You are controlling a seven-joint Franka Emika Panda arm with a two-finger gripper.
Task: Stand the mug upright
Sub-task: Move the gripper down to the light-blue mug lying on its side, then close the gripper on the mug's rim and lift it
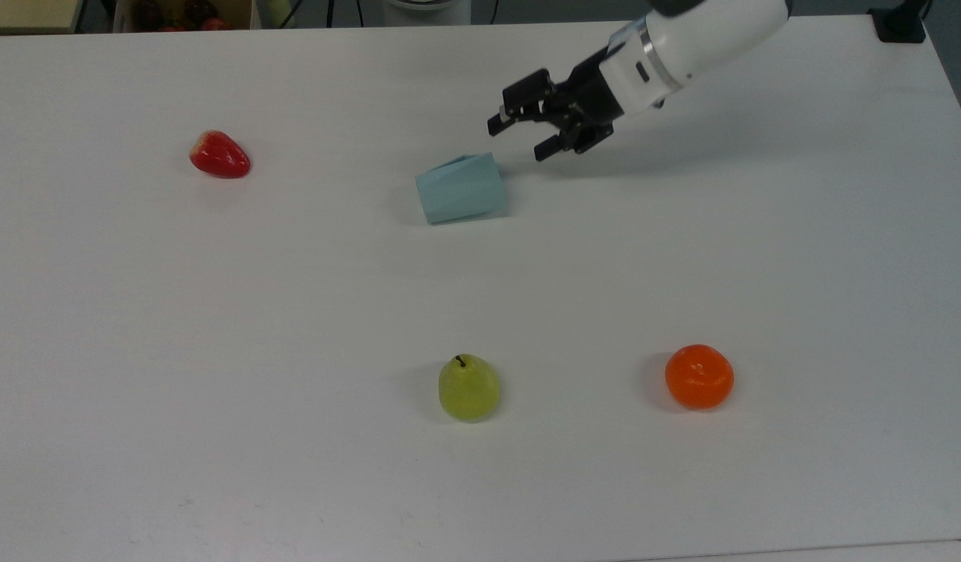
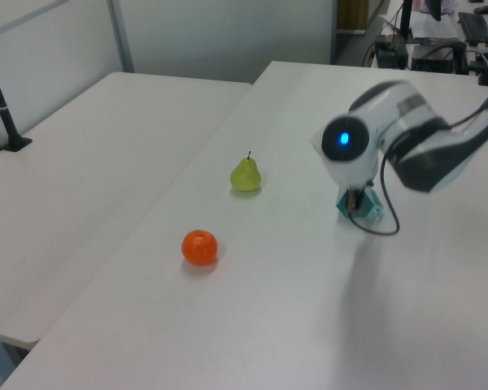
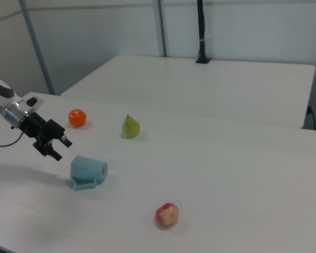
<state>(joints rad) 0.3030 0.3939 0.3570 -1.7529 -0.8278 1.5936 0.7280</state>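
Note:
The mug (image 1: 460, 187), pale blue and faceted, lies on its side near the middle of the white table (image 1: 215, 312). My gripper (image 1: 519, 139) hangs open just off the mug's upper right corner in the top view, fingers pointing toward it and holding nothing. In the right view the gripper (image 3: 62, 149) hovers a little above and to the left of the mug (image 3: 88, 171), with a gap between them. In the left view the arm's white wrist (image 2: 366, 138) covers the upper part of the mug (image 2: 372, 209).
A red strawberry (image 1: 219, 154) lies at the top view's left. A green pear (image 1: 468, 388) and an orange (image 1: 699, 377) sit toward the near edge. A second white table (image 3: 200, 89) stands beyond in the right view.

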